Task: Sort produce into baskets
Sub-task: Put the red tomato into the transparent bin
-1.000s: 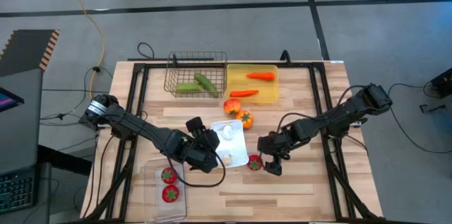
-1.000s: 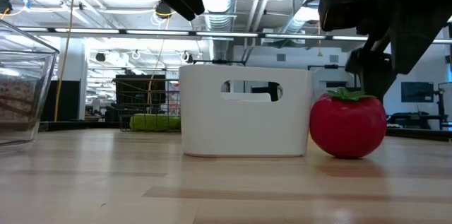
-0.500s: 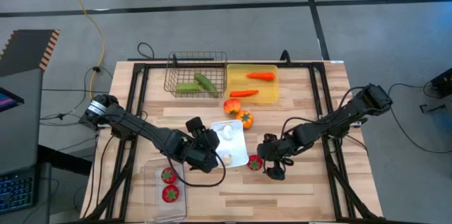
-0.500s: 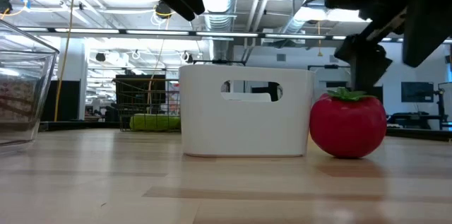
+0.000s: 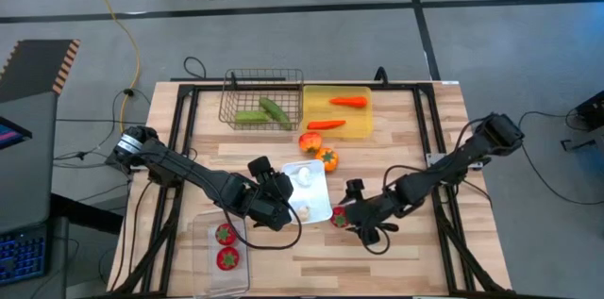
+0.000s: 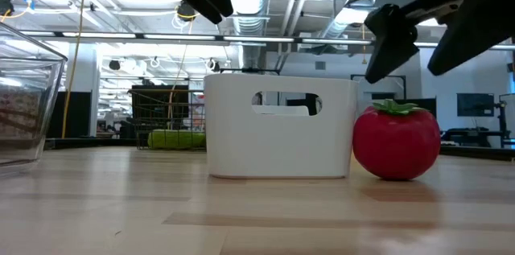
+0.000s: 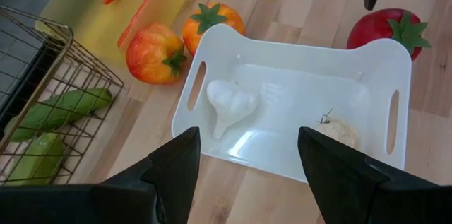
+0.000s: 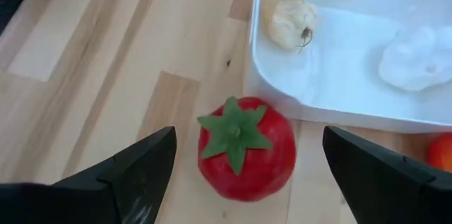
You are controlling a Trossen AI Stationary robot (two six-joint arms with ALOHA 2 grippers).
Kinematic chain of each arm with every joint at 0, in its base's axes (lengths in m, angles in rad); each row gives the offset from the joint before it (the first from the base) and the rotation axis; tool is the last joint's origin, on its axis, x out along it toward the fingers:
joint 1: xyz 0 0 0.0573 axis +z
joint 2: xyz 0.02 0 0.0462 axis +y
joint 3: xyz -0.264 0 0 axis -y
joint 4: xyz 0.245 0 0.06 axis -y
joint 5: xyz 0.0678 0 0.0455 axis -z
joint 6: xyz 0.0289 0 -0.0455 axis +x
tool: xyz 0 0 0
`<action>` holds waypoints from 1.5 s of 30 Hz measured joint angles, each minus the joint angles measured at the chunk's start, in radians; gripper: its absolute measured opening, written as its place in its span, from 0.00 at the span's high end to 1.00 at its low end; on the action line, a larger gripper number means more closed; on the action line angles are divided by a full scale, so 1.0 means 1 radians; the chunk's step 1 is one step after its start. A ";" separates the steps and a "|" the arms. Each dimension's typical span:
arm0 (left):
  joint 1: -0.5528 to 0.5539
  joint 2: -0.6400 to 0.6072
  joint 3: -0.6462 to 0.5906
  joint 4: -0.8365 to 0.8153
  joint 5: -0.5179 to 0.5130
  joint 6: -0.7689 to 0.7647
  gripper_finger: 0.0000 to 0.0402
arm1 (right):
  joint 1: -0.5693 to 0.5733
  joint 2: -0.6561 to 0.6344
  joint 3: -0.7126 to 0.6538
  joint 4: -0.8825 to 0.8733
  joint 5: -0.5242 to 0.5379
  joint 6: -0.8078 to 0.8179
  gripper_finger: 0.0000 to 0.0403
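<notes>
Right arm is stretched in from the right edge of the worktop, reaching low toward the middle, wrist tipped down. Its tool (image 5: pixel 351 221) has both fingers (image 8: pixel 134 174) spread wide apart, nothing between them. Left arm comes in diagonally from the left edge, bent at the elbow, and its tool (image 5: pixel 276 203) hangs above the worktop with fingers (image 7: pixel 173 171) also spread and empty.

Two green cucumbers (image 5: pixel 261 111) lie in the dark wire basket (image 5: pixel 229 101), and two orange carrots (image 5: pixel 338 112) lie on the flat yellow tray (image 5: pixel 362 127) beside it. A red-yellow fruit and an orange one (image 5: pixel 318 149) sit on the bench just beside the white tray (image 5: pixel 318 208), which holds two pale garlic bulbs (image 7: pixel 231 102). One red round fruit (image 8: pixel 246 148) with a green leafy top stands upright against that tray's edge, and two more (image 5: pixel 226 246) rest in the clear tub (image 5: pixel 200 252).
</notes>
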 joint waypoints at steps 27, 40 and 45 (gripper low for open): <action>0.000 0.001 0.000 0.027 0.009 0.007 0.44 | -0.007 0.211 0.000 0.071 -0.004 0.008 0.22; 0.021 -0.090 0.000 0.016 -0.043 0.127 0.44 | -0.011 -0.003 0.023 0.099 -0.026 0.087 0.20; 0.051 -0.175 0.000 0.017 -0.045 0.166 0.44 | -0.031 -0.025 0.077 0.219 -0.020 0.011 0.20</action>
